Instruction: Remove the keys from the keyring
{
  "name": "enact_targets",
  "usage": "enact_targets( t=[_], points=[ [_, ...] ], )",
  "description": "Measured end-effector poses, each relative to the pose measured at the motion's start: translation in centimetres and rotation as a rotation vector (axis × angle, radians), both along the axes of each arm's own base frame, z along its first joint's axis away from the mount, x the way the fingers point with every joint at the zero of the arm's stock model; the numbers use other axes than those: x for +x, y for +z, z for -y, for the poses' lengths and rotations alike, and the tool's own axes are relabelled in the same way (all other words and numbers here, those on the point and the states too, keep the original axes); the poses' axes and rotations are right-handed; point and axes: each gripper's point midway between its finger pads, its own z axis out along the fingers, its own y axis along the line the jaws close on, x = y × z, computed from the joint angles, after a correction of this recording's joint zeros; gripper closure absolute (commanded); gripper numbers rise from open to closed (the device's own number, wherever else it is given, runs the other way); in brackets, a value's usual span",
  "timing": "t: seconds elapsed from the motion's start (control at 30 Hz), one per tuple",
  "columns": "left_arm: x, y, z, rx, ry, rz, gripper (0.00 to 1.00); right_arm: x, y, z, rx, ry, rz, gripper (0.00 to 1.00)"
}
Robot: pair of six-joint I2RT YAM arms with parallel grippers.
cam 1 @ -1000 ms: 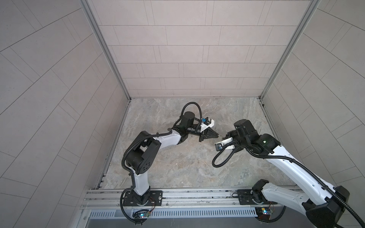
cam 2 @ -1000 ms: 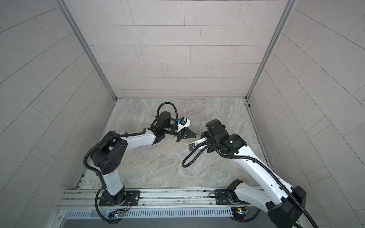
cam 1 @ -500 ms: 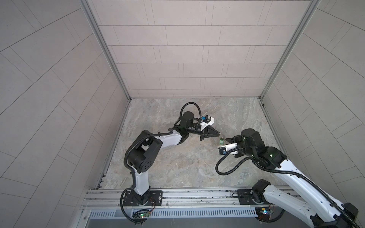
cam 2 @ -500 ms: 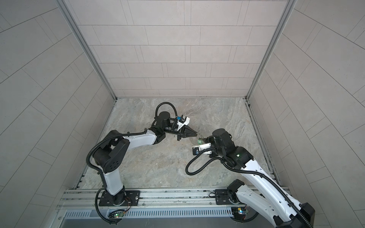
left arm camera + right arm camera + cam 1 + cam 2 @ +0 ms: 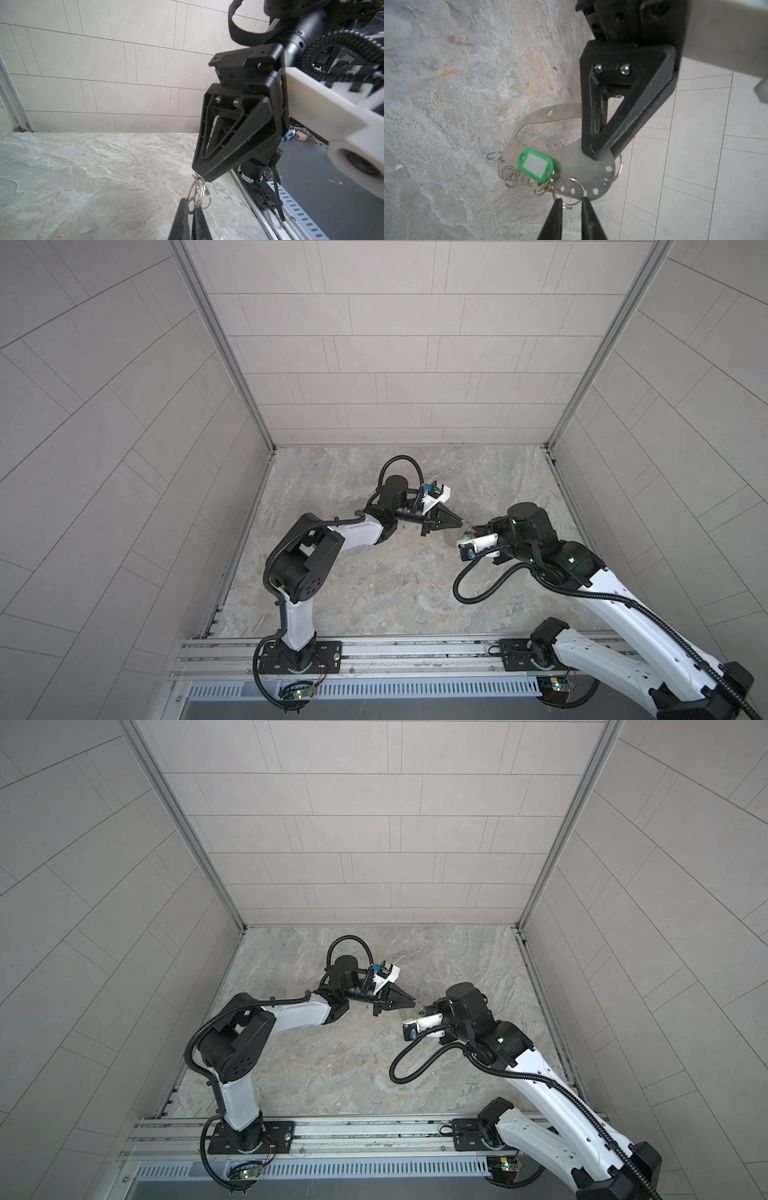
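You are looking into a booth of pale grey tiled walls (image 5: 374, 364), joined by aluminium corner posts (image 5: 222, 346). Your worktop (image 5: 374, 593) is a mottled grey-beige stone pattern under even light, with a metal rail (image 5: 415, 651) along its near edge.

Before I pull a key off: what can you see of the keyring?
The keyring is a thin, flat grey metal plate with a long rounded slot and a row of small holes along one edge. Silver wire loops thread them; a green tag lies against it. The left gripper clamps one end; the right gripper straddles one loop.
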Motion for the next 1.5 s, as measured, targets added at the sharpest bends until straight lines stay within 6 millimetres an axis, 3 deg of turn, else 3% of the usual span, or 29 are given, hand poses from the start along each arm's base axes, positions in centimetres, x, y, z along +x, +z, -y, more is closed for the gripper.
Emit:
enact_targets(
  t=[1.0, 1.27, 1.5],
  points=[
    [-0.2, 0.7, 0.4, -0.027, -0.028, -0.052, 1.0, -0.8, -0.7, 0.0, -0.024, 0.065, -0.029, 0.75],
    [-0.1, 0.7, 0.5, -0.025, -0.023, -0.057, 1.0, 0.0, -0.7, -0.6, -0.034, 0.102, 0.024, 0.84],
    [0.2, 0.6, 0.6, -0.023, -0.004, -0.061, 1.0, 0.7, -0.9, -0.2, -0.085, 0.1, 0.054, 0.85]
  ],
)
